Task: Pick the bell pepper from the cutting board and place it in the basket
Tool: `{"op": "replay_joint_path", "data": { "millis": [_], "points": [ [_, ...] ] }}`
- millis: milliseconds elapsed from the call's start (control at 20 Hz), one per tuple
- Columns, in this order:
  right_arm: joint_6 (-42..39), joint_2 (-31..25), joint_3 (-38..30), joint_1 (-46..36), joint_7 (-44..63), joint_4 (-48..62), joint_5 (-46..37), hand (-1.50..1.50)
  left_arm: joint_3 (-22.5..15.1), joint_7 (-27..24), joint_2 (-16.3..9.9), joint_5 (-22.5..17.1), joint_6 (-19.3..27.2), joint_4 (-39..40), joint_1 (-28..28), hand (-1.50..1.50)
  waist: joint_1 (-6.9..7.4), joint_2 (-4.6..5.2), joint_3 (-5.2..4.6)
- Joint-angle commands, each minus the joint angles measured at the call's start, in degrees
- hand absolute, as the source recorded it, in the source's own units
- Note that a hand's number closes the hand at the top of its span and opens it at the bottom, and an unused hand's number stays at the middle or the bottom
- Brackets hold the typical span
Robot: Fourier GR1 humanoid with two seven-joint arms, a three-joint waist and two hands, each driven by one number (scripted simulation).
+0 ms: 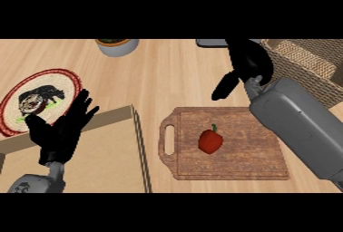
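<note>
a: starting at the left, what's there?

b: the left hand (pixel 61 129) shows near the lower left, fingers straight and spread, holding nothing, resting over an open cardboard box that lies beside a patterned plate (pixel 41 97). a grey pot (pixel 118 46) sits at the top edge.

a: and the pepper?

b: the bell pepper (pixel 211 140) is red, with a small green stem at its top end, lying about in the middle of the cutting board (pixel 231 147). nothing touches it.

a: the right hand?

b: the right hand (pixel 247 68) is up past the far edge of the board, well apart from the pepper and close to the basket (pixel 311 68) at the upper right. its fingers hang relaxed with the thumb out to the side; it grasps nothing.

a: how would the pepper handle, do you think?

b: my guess is light, hollow, with a stiff but smooth waxy skin, so it could slip or roll under a careless touch. it's not very fragile, though squeezing hard could dent it.

a: where to take it?

b: i'd wrap the fingers and thumb across the widest part of the body, from above, not by the stem, which looks too thin to hold.
</note>
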State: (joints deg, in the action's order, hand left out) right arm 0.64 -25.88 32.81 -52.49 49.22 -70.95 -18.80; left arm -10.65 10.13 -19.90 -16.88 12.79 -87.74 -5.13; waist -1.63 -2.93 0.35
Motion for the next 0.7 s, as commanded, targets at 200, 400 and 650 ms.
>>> {"op": "replay_joint_path", "data": {
  "millis": [200, 400, 650],
  "points": [
    [-19.2, 0.1, -0.1, -7.8, 17.7, -5.4, 9.7, -1.50, -0.8, 4.6, -2.2, -0.6, -1.1, 7.2, 9.6, 0.00, -0.29, 1.00, -0.91],
    [-21.5, -2.0, -1.0, -8.8, 20.4, -7.1, 13.3, -1.50, -0.6, 3.9, -2.6, -0.5, -1.3, 7.4, 11.1, 0.00, -0.46, 1.41, -0.74],
    [-20.5, -2.1, -0.9, -8.8, 21.8, -9.9, 17.0, -1.50, -1.0, 3.8, -1.9, -0.1, -0.8, 7.9, 10.2, 0.00, -1.30, 1.91, -0.61]
  ]
}}
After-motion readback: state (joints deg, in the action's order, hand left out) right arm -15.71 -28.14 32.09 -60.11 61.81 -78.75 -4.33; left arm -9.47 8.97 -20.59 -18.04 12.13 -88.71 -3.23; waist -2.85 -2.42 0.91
